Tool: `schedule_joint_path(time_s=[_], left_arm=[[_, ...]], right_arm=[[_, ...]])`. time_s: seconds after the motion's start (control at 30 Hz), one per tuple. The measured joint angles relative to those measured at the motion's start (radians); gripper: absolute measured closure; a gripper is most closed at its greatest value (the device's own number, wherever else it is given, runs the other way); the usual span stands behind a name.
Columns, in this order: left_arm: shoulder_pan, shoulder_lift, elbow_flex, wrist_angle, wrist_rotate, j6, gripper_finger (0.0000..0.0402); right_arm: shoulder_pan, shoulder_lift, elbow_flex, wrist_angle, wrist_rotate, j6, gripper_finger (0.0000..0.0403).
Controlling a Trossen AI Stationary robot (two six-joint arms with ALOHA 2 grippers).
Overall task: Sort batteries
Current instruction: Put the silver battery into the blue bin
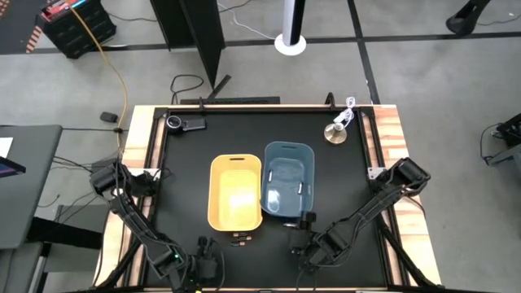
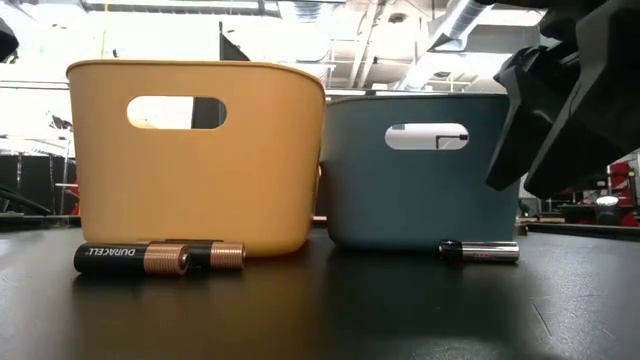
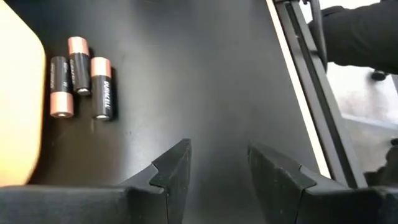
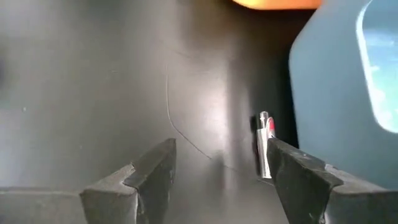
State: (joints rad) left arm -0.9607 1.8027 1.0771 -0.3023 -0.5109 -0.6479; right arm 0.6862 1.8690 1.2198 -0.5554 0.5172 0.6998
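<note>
A silver battery (image 4: pixel 265 144) lies at lower centre of the high view, just beside the blue bin (image 1: pixel 289 181). The right gripper (image 4: pixel 221 171), jaws apart, should centre over it before closing. Three Duracell batteries (image 3: pixel 81 84) wait by the yellow bin (image 1: pixel 236 192); the left gripper (image 3: pixel 217 171) hangs open.

A: Where is there room? 
B: Bare mat lies ahead of the left gripper (image 3: pixel 214 177); three dark batteries (image 3: pixel 81 84) lie just beside the yellow bin (image 1: pixel 236 192).
A: And on the right? 
B: The blue bin (image 1: pixel 288 181) walls one side of the right gripper (image 4: pixel 221 177); a silver battery (image 4: pixel 265 144) lies below one finger.
</note>
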Motion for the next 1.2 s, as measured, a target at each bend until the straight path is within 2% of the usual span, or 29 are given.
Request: schedule_joint_path(time_s=[0.27,0.57,0.73,1.07,1.2], left_arm=[[0.012,0.0,-0.001,-0.005,-0.045,0.0,0.0249],[0.041,0.0,-0.001,-0.025,-0.046,0.019,0.0249],[0.055,0.0,-0.001,-0.026,-0.055,0.069,0.0249],[0.098,0.0,-0.002,-0.023,-0.055,0.144,0.0249],[0.105,0.0,-0.002,-0.022,-0.054,0.166,0.0249]], right_arm=[[0.006,0.084,-0.001,0.023,-0.029,0.038,0.0138],[0.015,0.127,0.017,0.011,0.031,0.111,0.0138],[0.01,0.132,0.024,-0.046,0.116,0.112,0.0138],[-0.033,0.131,0.009,-0.04,0.113,0.09,0.0138],[-0.049,0.129,0.009,-0.038,0.068,0.081,0.0138]])
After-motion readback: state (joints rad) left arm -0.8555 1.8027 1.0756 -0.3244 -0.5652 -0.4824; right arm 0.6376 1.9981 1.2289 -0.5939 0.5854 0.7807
